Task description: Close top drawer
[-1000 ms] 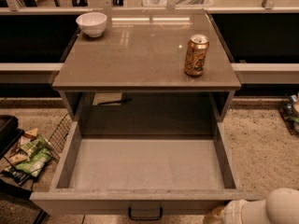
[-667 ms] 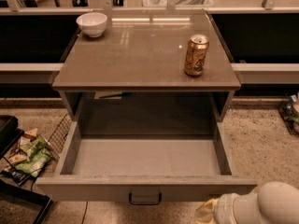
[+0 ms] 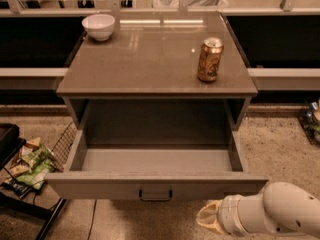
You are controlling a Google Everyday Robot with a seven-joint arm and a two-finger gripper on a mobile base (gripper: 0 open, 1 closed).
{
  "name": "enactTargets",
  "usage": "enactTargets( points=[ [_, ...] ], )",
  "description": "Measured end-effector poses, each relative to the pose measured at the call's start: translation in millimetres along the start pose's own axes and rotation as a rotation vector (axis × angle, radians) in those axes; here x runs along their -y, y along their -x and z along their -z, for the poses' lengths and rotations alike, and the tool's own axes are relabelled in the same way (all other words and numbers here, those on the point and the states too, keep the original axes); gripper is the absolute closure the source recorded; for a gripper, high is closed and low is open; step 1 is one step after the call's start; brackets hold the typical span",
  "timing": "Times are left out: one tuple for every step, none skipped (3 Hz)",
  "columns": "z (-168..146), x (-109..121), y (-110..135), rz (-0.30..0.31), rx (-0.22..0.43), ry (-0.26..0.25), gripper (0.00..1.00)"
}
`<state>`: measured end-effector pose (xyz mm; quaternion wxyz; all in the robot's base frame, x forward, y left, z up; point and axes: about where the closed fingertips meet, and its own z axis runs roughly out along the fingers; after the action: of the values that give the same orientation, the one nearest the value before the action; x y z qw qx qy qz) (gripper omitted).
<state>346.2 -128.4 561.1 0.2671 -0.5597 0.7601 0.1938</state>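
The top drawer (image 3: 156,160) is a wide grey drawer with a pale grey inner floor, pulled out toward me from the grey cabinet (image 3: 155,64). Its flat front (image 3: 100,189) carries a small black centre handle (image 3: 155,195). The drawer has a pale item and a dark thin one at its back left, now hidden under the cabinet top. My white arm comes in from the lower right. The gripper (image 3: 210,218) sits below and to the right of the drawer front, right of the handle, apart from it. Its pale tip and white housing show.
A white bowl (image 3: 98,26) stands at the back left of the cabinet top and a gold drink can (image 3: 209,59) at the right. A wire basket with snack packets (image 3: 35,161) stands on the floor at the left. A shelf rail runs behind.
The drawer reaches out less far from the cabinet than before. My arm has moved left along the drawer front.
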Motion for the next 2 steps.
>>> enactTargets(
  points=[
    [-2.6,36.0,7.1,0.011,0.031,-0.014,1.00],
    [2.3,86.8,17.7,0.031,0.054,-0.030,1.00]
  ],
)
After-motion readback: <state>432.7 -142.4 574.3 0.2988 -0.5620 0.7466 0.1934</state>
